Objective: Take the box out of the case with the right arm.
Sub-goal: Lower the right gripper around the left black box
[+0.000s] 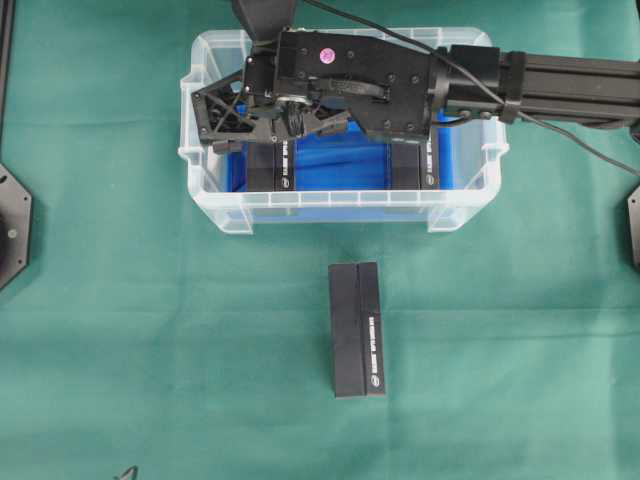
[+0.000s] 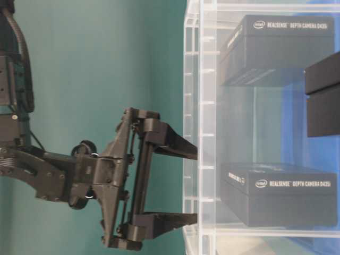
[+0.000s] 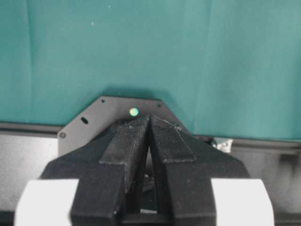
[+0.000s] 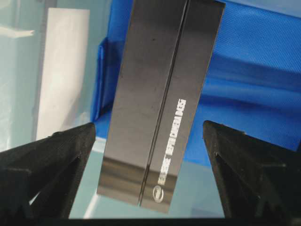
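Note:
The clear case (image 1: 212,200) with a blue lining stands at the back middle of the green table. Two black boxes lie in it, one at its left (image 1: 265,165) and one at its right (image 1: 414,165). My all-black right arm reaches in from the right, and its gripper (image 1: 222,118) hangs over the case's left end. In the right wrist view the gripper (image 4: 148,125) is open, with the left box (image 4: 160,94) lying below between the wide-spread fingers (image 4: 56,155), untouched. The left gripper (image 3: 149,118) is shut on nothing above the cloth.
A third black box (image 1: 357,330) lies on the green cloth in front of the case. Black arm bases sit at the left edge (image 1: 12,225) and the right edge (image 1: 634,225). In the table-level view the open right gripper (image 2: 188,183) is at the case wall (image 2: 204,133).

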